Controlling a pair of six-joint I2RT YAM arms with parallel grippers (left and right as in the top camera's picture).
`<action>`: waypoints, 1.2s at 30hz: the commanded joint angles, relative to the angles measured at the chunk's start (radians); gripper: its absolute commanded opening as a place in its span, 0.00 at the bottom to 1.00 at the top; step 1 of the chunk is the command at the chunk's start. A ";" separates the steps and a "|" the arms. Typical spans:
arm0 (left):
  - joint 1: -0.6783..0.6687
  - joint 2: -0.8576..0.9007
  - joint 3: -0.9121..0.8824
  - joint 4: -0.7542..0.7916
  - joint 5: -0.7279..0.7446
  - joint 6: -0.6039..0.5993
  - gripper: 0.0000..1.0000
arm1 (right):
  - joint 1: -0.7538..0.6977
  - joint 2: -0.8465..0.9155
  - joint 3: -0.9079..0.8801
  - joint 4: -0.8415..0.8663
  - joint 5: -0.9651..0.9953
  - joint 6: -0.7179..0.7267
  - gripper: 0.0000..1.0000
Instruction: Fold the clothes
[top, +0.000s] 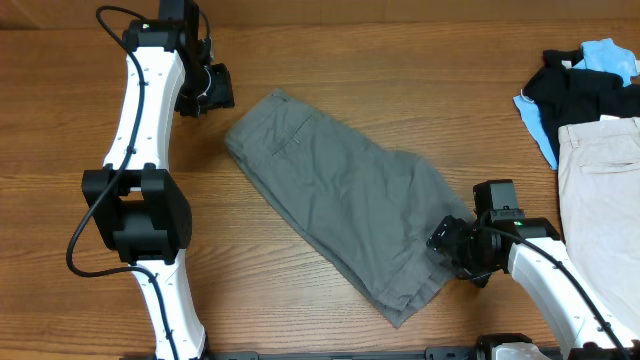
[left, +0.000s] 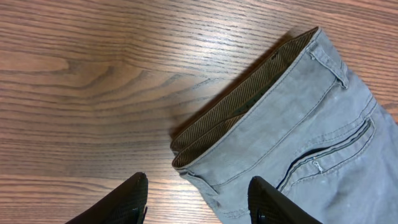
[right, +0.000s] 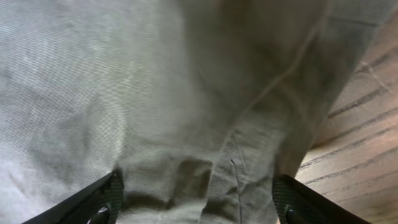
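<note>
We see the grey trousers (top: 340, 200) lying diagonally on the worktop (top: 400, 60), the left hand (left: 198, 194) open and empty at the waistband (left: 249, 106), the right hand (right: 198, 194) likewise over the hems (top: 410, 295), and judge that closing on cloth precedes the fold.

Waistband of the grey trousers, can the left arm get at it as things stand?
Probably yes. The left gripper hangs open right beside the waistband, whose corner lies between its fingers in the wrist view, and nothing sits in the way.

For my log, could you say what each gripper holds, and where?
Nothing: left gripper open by the trousers' waistband, right gripper open over the leg end.
</note>
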 joint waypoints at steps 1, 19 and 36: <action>0.004 -0.027 -0.002 -0.002 0.011 0.001 0.55 | -0.003 0.002 -0.006 0.006 0.011 0.045 0.83; 0.004 -0.027 -0.002 -0.002 0.011 0.001 0.56 | -0.003 0.002 -0.006 0.094 0.005 0.068 0.35; 0.004 -0.027 -0.002 -0.001 0.011 0.001 0.57 | -0.004 -0.024 0.005 0.120 0.117 0.131 0.42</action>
